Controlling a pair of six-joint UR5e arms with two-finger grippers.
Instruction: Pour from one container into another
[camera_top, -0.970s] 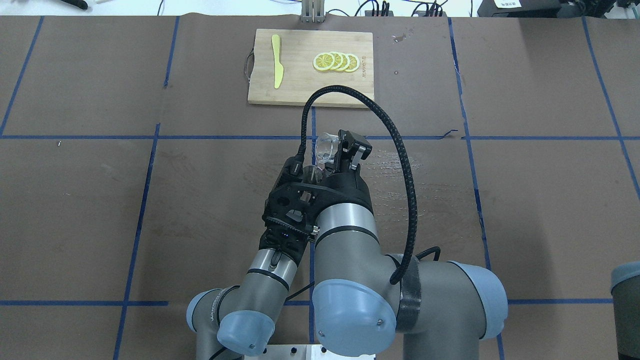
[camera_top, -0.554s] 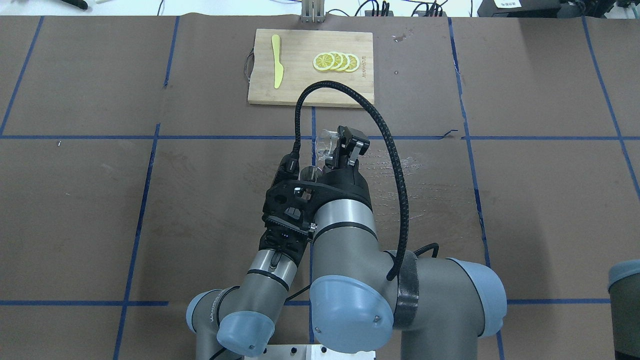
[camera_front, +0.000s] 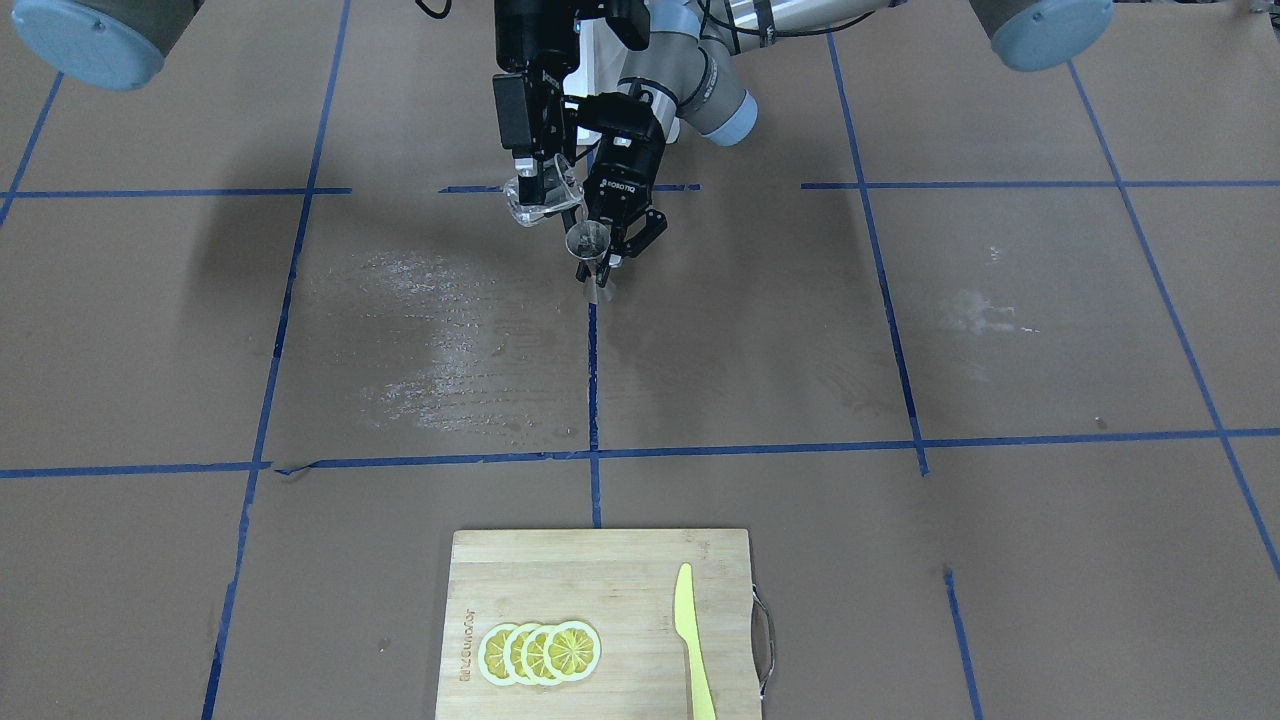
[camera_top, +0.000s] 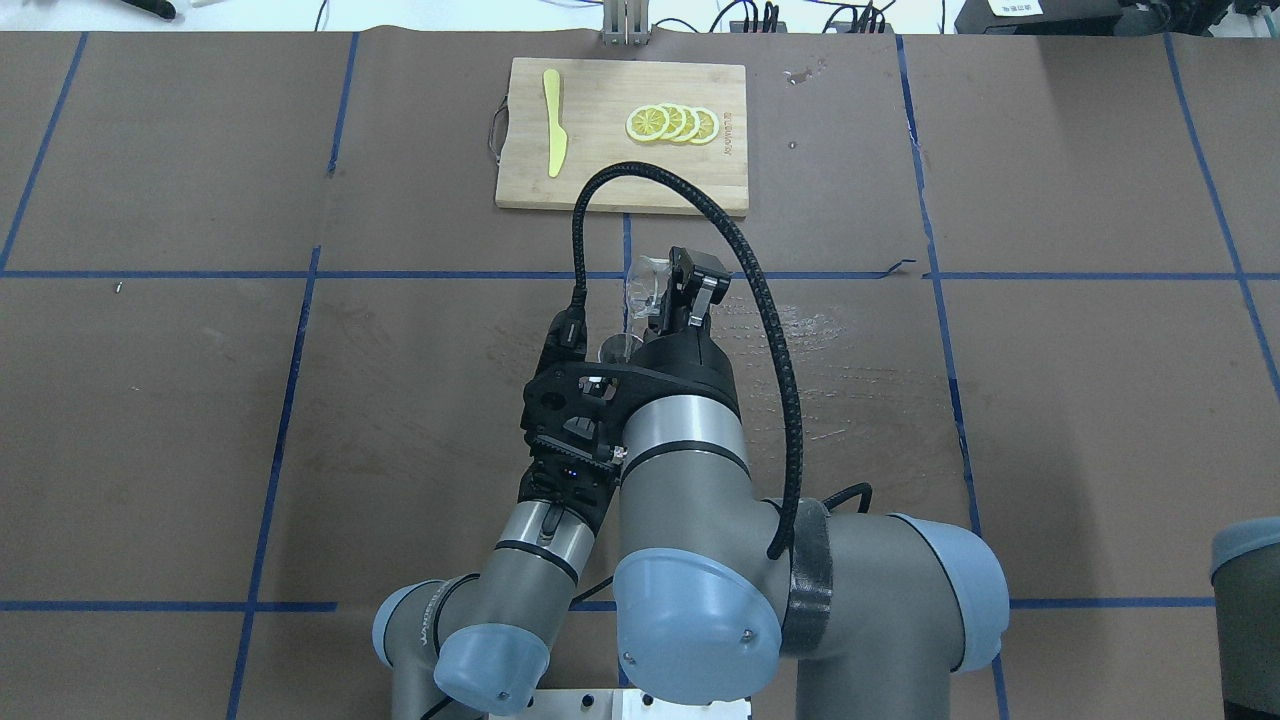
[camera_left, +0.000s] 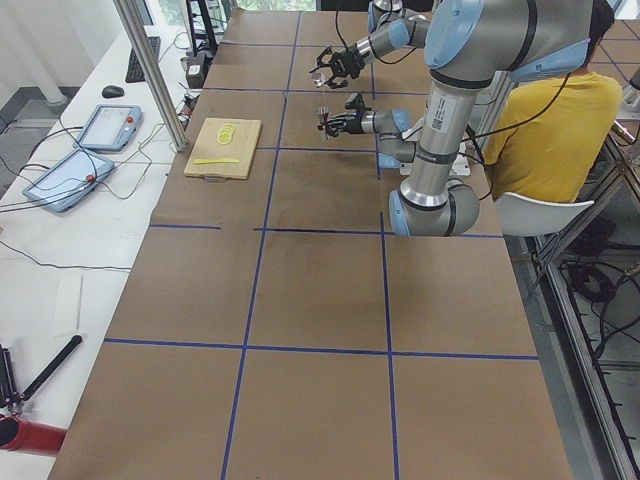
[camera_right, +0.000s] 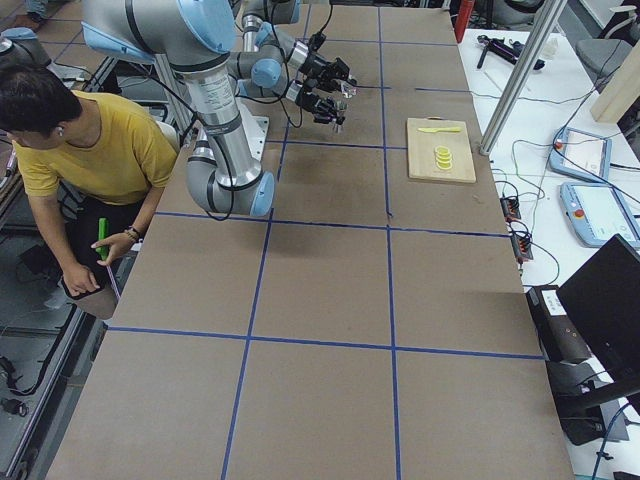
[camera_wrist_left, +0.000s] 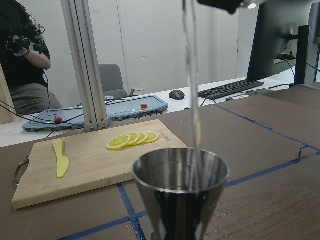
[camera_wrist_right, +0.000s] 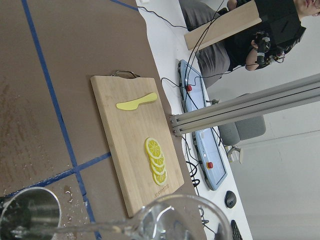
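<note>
Front-facing view: glass beaker (camera_front: 541, 200) pinched in the right hand (camera_front: 538, 188), tipped with its lip toward four o'clock, held above the worktop (camera_front: 900, 330). Just beside it at four o'clock, steel jigger (camera_front: 588, 244), upright, clamped near the waist by the left hand (camera_front: 612, 256). Wet patch (camera_front: 430, 340) on the surface at seven o'clock of the pair.

Clearest from the left wrist: thin clear stream (camera_wrist_left: 190, 75) falling from above into the jigger (camera_wrist_left: 181, 192); only faintly to be made out from the front, and not to be made out from overhead. Only from the right wrist: beaker (camera_wrist_right: 180, 215) rim at the bottom edge, cut off, with the jigger (camera_wrist_right: 30, 220) mouth at nine o'clock of it and a streak of liquid between.

Overhead: left hand almost wholly hidden under the right arm's wrist; just a sliver of jigger (camera_top: 618, 348) rim at seven o'clock of the beaker (camera_top: 643, 288). Fill level in either vessel impossible to judge. Side views too small for fingers or glass.

At twelve o'clock overhead, well apart: wooden board (camera_top: 600, 170) with lemon slices (camera_top: 672, 123) and yellow knife (camera_top: 553, 135).
</note>
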